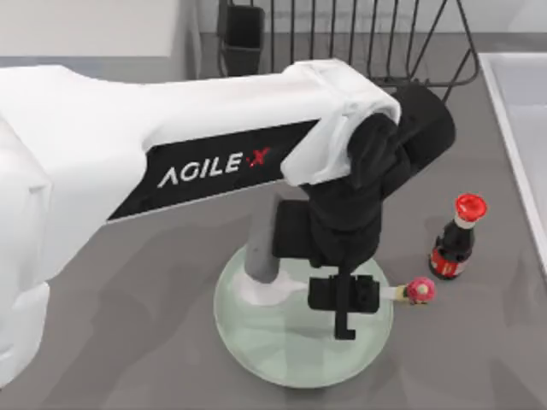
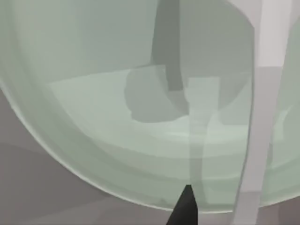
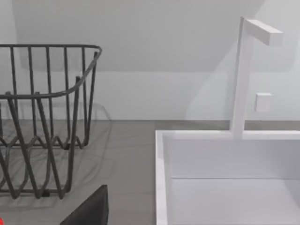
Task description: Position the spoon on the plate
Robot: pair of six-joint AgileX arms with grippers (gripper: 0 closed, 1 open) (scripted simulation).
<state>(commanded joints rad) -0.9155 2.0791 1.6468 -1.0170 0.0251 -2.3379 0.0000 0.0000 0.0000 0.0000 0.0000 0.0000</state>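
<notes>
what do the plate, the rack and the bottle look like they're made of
Plate: likely glazed ceramic or glass, pale mint and glossy; the left wrist view shows soft reflections on it. Rack: thin dark wire, probably coated metal, matte. Bottle: dark and shiny, glass or plastic, I can't tell which; its red cap looks like plastic. The left claw hangs over the plate.

I see a grey table (image 1: 154, 282) carrying the plate (image 1: 282, 359) near centre, a cola bottle (image 1: 453, 248) at its two o'clock, and a wire rack (image 1: 376, 43) at twelve.
</notes>
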